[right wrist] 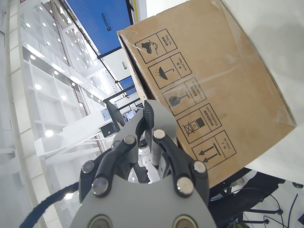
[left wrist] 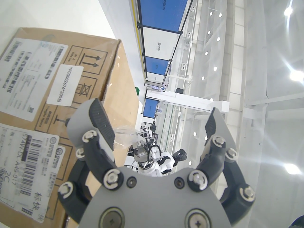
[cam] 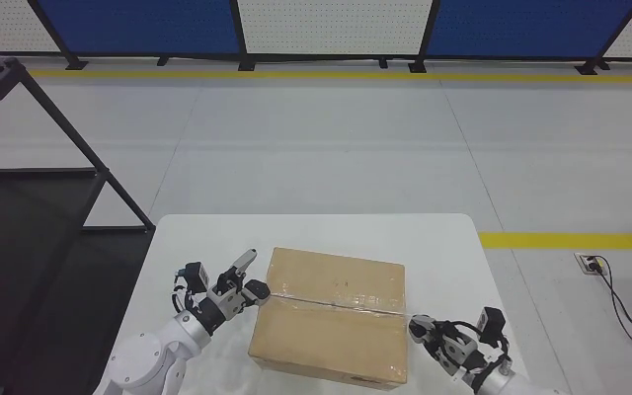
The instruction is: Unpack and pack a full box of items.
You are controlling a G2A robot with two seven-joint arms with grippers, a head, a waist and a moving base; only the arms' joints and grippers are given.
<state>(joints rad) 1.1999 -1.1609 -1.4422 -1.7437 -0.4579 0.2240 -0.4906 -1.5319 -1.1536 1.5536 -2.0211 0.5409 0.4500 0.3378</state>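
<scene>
Left tool (left wrist: 158, 122): wide open, holding nothing. Ribbed black pads (left wrist: 99, 115) on grey metal fingers. One finger sits right at the top edge of the box (left wrist: 59, 72), by its labelled end wall. Contact looks likely, but I can't confirm it from this angle. A crumpled scrap of clear film (left wrist: 123, 136) sits against that finger's pad.

Right tool (right wrist: 147, 117): fingers pressed together with no visible gap, tips just beside the top edge of the opposite end wall. Can't tell if anything thin is pinched between them.

The box is plain brown corrugated cardboard, rectangular, flaps down. It sits flat on the white table (cam: 316, 232), roughly centred between the two arms and turned slightly askew. A glossy clear tape seam (cam: 336, 304) runs along the top. The left-side end wall carries white barcode labels (left wrist: 30, 77). The right-side end wall has a column of black printed pictograms (right wrist: 185, 96), with clear tape wrapped over its edges.
</scene>
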